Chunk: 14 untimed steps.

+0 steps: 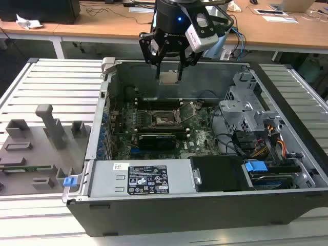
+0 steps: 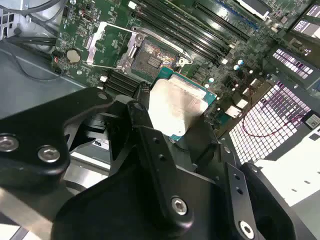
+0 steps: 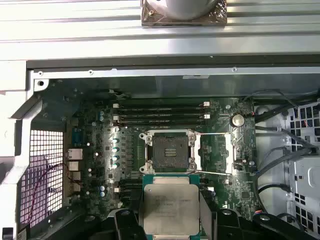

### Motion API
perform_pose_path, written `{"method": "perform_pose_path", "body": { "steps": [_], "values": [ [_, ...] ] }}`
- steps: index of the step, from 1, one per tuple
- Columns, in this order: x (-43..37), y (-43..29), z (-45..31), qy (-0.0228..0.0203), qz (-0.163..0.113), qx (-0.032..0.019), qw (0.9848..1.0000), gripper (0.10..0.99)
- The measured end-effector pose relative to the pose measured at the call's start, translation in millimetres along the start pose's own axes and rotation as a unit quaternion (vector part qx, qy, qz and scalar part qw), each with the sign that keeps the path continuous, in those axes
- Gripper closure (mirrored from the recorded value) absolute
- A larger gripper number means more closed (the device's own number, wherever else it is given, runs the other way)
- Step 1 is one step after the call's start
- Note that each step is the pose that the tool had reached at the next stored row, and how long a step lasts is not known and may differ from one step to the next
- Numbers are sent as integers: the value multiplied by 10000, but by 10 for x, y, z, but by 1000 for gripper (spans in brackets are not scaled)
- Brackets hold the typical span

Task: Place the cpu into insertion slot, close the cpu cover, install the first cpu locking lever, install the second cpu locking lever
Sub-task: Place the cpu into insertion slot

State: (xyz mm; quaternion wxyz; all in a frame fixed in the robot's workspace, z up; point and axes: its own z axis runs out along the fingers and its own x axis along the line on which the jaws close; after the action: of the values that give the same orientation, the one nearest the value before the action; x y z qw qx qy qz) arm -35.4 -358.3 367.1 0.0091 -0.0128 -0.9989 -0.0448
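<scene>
Over an open computer case (image 1: 154, 215) on a slatted metal counter (image 1: 56, 82), my hand (image 1: 169, 72) is clenched on the cpu (image 3: 170, 207), held flat above the green motherboard (image 3: 100, 150). Beyond lies the bare insertion slot (image 3: 168, 150), its cpu cover (image 2: 95, 45) swung open beside it.

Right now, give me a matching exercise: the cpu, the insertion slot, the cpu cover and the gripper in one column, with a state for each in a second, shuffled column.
Things:
1 cpu
2 insertion slot
3 cpu cover
4 gripper

States:
A flipped open beside the slot
B shut on the cpu
C held aloft, not yet seated
D empty, uncovered

Pairs: 1-C; 2-D; 3-A; 4-B
</scene>
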Motion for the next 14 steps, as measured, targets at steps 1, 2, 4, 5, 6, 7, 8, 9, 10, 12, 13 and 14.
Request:
{"method": "perform_pose_path", "body": {
  "steps": [1, 2, 4, 5, 6, 7, 8, 9, 10, 12, 13, 14],
  "values": [
    [0, 0, 0, 0, 0, 0, 10000, 549],
    [0, 0, 0, 0, 0, 0, 10000, 549],
    [0, 0, 0, 0, 5, 0, 10000, 549],
    [0, 0, 0, -1, 8, 0, 10000, 549],
    [0, 0, 0, -1, 11, 0, 10000, 549],
    [0, 0, 0, -1, 15, 0, 10000, 549],
    [0, 0, 0, -2, 19, 0, 10000, 549],
    [0, 0, 0, -2, 23, 0, 10000, 549],
    [0, 0, 0, -2, 27, 0, 10000, 549],
    [0, 0, 0, -3, 33, -1, 10000, 549],
    [0, 0, 0, -3, 36, -1, 10000, 549],
    [0, 0, 0, -3, 40, -1, 10000, 549]
  ]
}}
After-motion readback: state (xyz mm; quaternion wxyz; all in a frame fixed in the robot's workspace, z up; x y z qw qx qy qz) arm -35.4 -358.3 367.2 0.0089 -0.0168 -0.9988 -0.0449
